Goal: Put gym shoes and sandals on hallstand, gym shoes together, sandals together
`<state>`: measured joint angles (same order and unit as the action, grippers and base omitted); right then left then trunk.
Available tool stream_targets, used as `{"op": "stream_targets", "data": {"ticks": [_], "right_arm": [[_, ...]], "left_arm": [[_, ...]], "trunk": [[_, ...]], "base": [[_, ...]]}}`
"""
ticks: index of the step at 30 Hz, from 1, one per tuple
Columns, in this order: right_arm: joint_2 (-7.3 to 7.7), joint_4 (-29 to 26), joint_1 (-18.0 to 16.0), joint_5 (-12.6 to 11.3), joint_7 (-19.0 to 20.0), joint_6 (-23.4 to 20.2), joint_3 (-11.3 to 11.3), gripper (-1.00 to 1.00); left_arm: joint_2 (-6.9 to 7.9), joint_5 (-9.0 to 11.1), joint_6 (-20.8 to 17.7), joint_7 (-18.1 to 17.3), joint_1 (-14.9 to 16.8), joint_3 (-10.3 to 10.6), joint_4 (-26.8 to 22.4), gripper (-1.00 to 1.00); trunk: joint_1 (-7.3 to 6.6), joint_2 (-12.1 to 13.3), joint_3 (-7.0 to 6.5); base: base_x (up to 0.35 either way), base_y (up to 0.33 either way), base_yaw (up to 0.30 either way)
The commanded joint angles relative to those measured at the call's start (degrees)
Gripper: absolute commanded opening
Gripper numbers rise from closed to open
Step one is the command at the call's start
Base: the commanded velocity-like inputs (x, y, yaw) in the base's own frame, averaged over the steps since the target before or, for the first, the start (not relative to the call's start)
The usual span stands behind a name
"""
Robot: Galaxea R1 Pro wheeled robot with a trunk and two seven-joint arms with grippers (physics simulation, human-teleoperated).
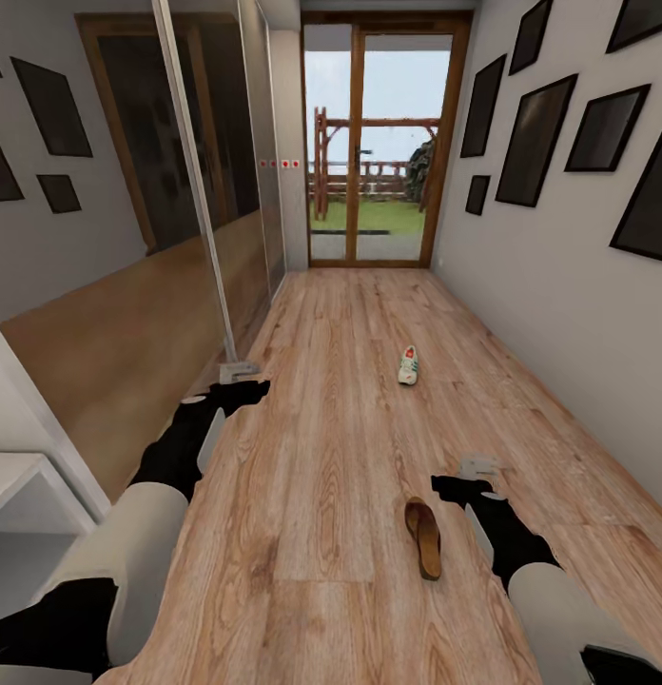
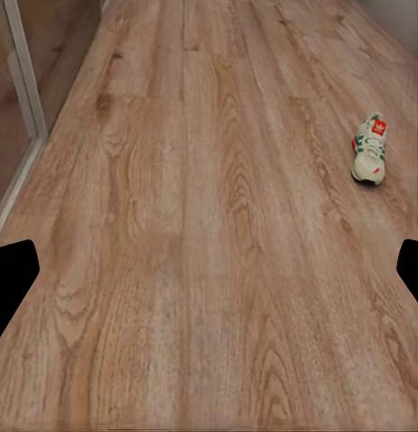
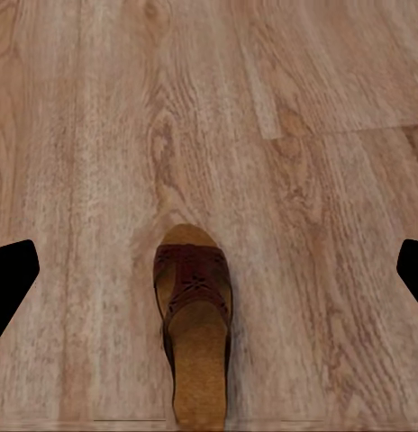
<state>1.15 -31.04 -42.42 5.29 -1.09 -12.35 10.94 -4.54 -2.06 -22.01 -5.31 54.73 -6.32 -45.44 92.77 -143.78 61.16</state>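
Sandal (image 1: pixel 423 537) and gym shoe (image 1: pixel 408 365) on corridor floor (image 1: pixel 321 457), well apart

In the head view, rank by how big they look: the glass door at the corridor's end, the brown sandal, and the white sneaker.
1. Wood-framed glass door, largest by far.
2. Dark brown leather sandal.
3. White lace-up sneaker with green stripes, smallest, though it lies farther from the camera, so true sizes may be alike.

I'm looking down a home corridor: wood-plank floor (image 1: pixel 340 457), dark picture frames (image 1: pixel 533 141) on grey walls, mirrored sliding wardrobe doors (image 1: pixel 193 181), and a glazed garden door (image 1: pixel 377 143) at the far end.
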Motion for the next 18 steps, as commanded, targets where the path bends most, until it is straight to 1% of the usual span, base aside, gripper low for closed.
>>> {"op": "stream_targets", "data": {"ticks": [1,3,6,10,18], "right_arm": [[-0.01,0.9,0.0,0.6,0.0,0.4,0.1,1.00],[0.06,3.5,0.0,0.6,0.0,2.7,0.1,1.00],[0.08,5.0,0.0,0.7,0.0,4.0,0.1,1.00],[0.07,5.4,0.0,0.6,0.0,4.4,0.1,1.00],[0.02,5.6,0.0,0.5,0.0,4.6,0.1,1.00]], "left_arm": [[-0.13,-0.2,-0.4,-0.5,0.0,-0.3,-0.1,1.00],[-0.25,-0.2,-0.6,-0.4,0.0,0.0,-0.1,1.00],[-0.28,-0.2,-0.6,-0.4,0.0,0.7,-0.1,1.00],[-0.29,-0.3,-0.7,-0.4,0.0,1.0,-0.1,1.00],[-0.29,-0.3,-0.7,-0.4,0.0,1.1,0.0,1.00]], "trunk": [[-0.02,0.0,0.05],[-0.02,0.0,0.05],[-0.02,0.0,0.05],[-0.02,0.0,0.05],[-0.02,0.0,0.05]], "base": [[0.011,0.000,0.000],[0.085,0.000,0.000],[0.215,0.000,0.000],[0.191,0.000,0.000],[0.044,0.000,0.000]]}}
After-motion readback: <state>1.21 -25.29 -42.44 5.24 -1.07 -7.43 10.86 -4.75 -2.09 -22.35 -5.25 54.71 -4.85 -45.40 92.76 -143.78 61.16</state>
